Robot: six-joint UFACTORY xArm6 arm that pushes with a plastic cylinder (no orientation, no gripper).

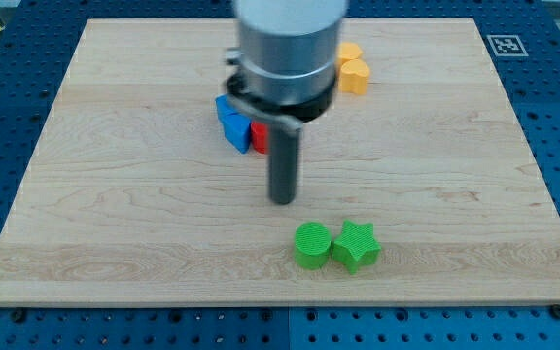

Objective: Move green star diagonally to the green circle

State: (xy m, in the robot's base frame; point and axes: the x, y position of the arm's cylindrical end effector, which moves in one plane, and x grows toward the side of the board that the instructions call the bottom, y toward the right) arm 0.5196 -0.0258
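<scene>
Touching green circle (pixel 311 244), green star (pixel 356 245) at its right, my tip (pixel 282 199) above, no fingers.

arm body: my wide grey cylinder, smooth and blurred, cut off at the view's top | collar: a black ring under the cylinder, a small black clamp lug on its left | rod: straight, dark grey, narrower than the collar | my tip (pixel 283 200): blunt, flat-ended, same dark grey
</scene>
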